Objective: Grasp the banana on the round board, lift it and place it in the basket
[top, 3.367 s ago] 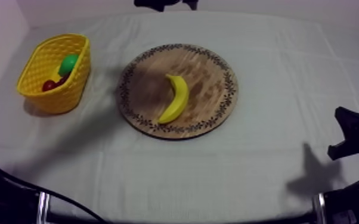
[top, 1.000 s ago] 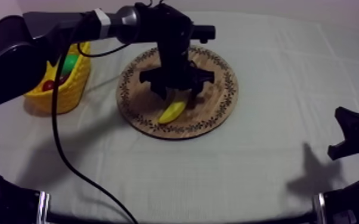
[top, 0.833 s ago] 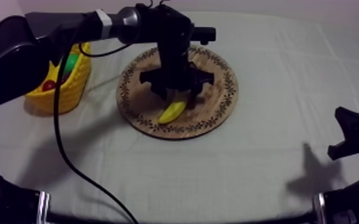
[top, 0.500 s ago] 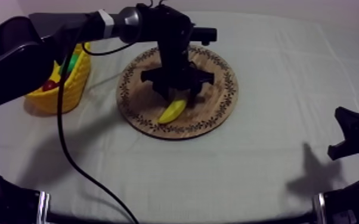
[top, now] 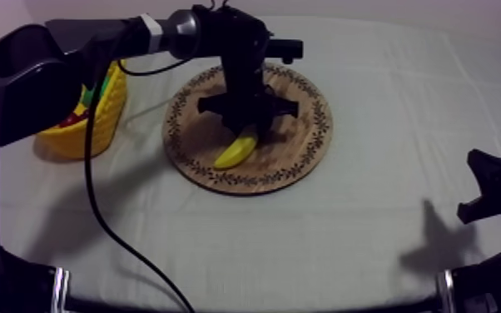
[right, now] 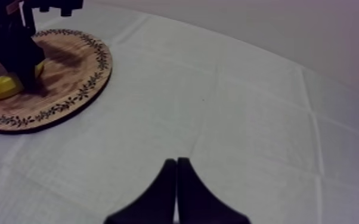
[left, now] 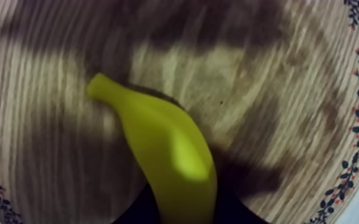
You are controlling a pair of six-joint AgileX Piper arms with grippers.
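Yellow against the wood grain, the banana [top: 237, 151] sat at the near-left of the round wooden board [top: 304, 146], clamped at its far end by the left gripper [top: 245, 126], apparently for carrying left to the yellow basket [top: 109, 110], while the right gripper [right: 176, 179] rested closed and empty.

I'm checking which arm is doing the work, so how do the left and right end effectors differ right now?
The left end effector is out over the wooden board, while the right end effector sits low at its own side over bare cloth. The left one is closed round the banana; the right one is shut on nothing, pressed together as a narrow wedge. Both are black and closed.
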